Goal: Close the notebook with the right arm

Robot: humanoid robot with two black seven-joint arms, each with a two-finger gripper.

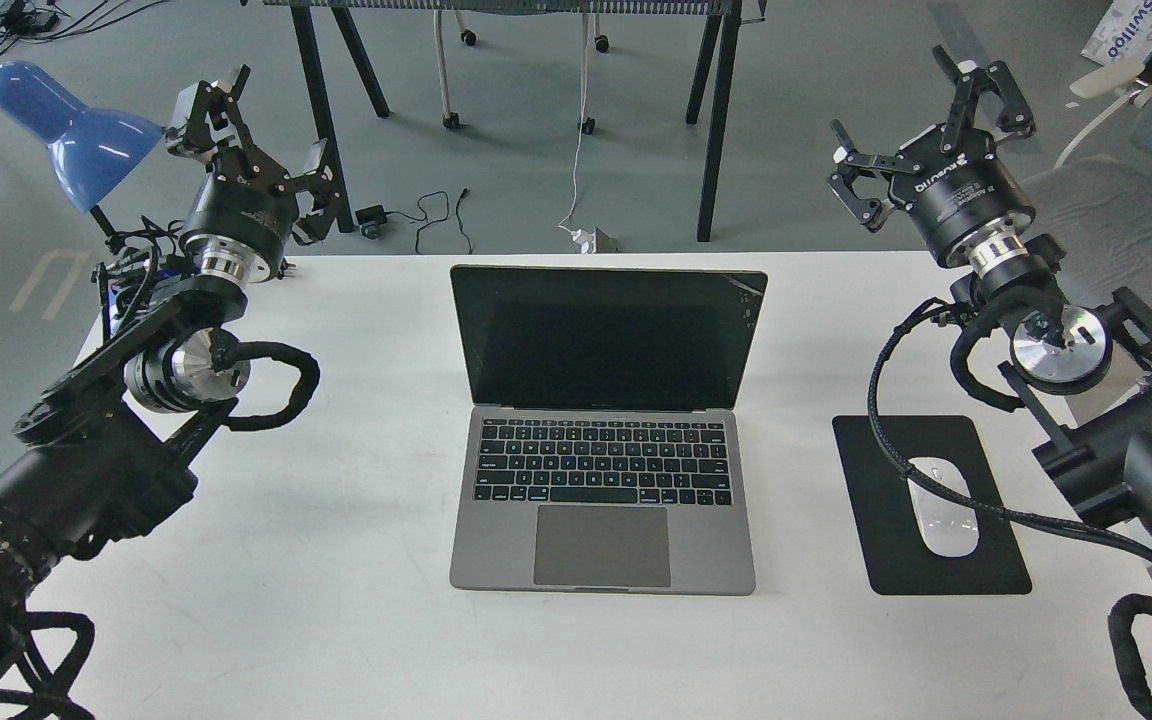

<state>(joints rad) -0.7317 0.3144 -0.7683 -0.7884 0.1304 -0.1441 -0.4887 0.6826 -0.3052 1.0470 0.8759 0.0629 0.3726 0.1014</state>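
The notebook (603, 430) lies open in the middle of the white table (336, 560), a slim grey laptop with a black keyboard, a large trackpad and a black screen cracked at its top right corner. My right gripper (921, 125) hangs open at the far right, above the table's back edge and well to the right of the screen, touching nothing. Its fingers (856, 185) are spread wide. My left gripper (251, 130) is raised at the far left near the lamp, fingers apart and empty.
A black mouse pad (936, 560) with a white mouse (946, 520) lies right of the notebook, with the right arm's cable draped over it. A blue lamp (71, 130) stands at the back left. Black table legs (716, 120) and floor cables lie beyond the table.
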